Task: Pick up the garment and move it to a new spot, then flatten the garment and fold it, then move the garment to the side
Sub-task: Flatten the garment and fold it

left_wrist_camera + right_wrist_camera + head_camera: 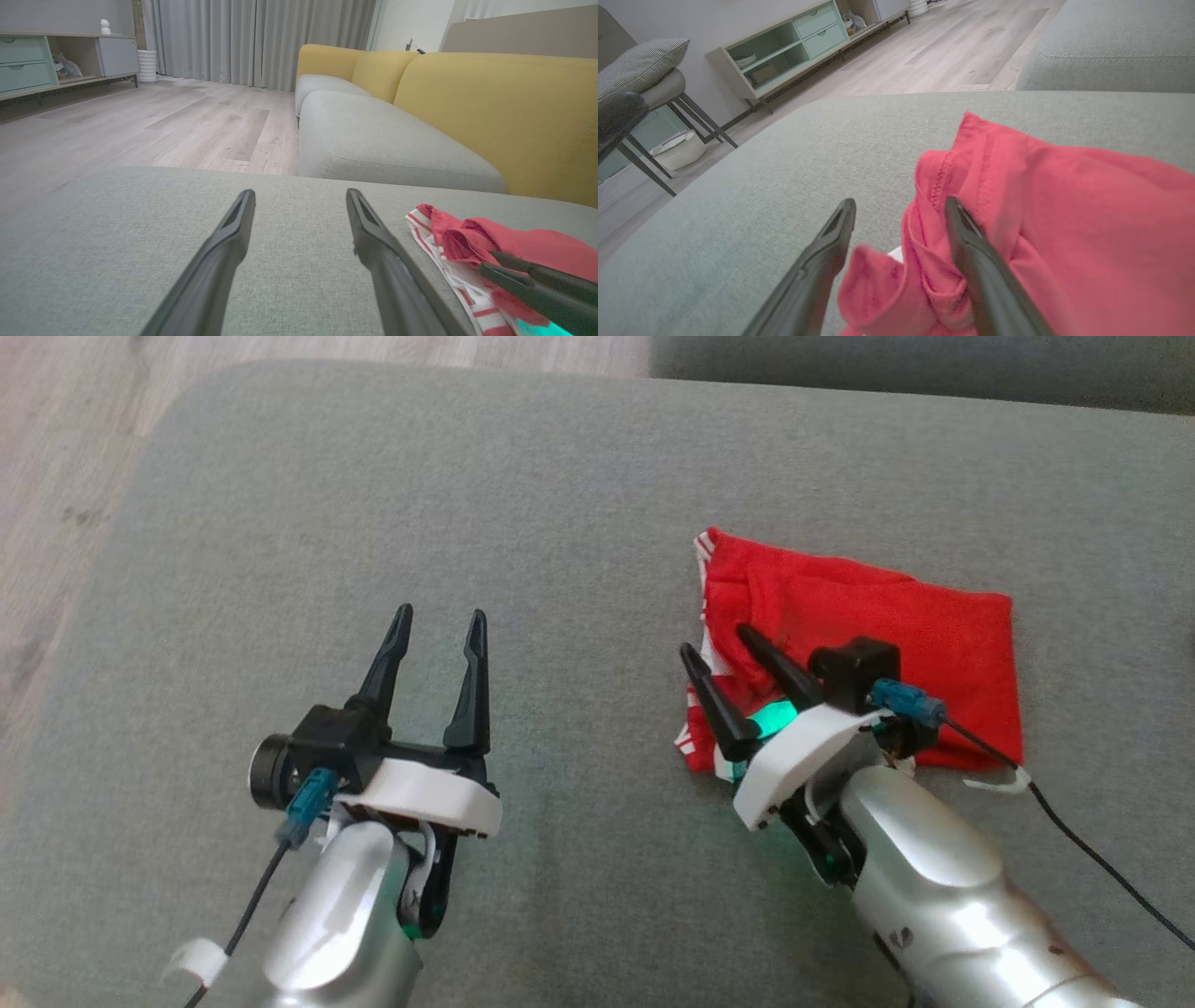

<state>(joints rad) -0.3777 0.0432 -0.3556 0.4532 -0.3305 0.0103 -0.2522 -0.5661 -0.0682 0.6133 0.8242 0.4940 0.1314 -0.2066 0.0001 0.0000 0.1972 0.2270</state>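
The garment [915, 644] is red with a red-and-white striped edge, folded into a rough rectangle on the grey cushion [560, 504] at the right. My right gripper [714, 644] is open over the garment's left edge, its fingers apart with a loose fold of red cloth [920, 261] lying between them, not pinched. My left gripper [439, 630] stands open above bare cushion to the garment's left, with nothing between its fingers [224, 252]. The left wrist view catches the garment's striped edge [448, 256] at the right.
The grey cushion's far edge meets wooden floor [84, 429] at the left. A yellow-backed sofa [490, 107] stands beyond it. A pale green cabinet [794, 42] and a chair with a checked pillow [640, 70] stand across the floor.
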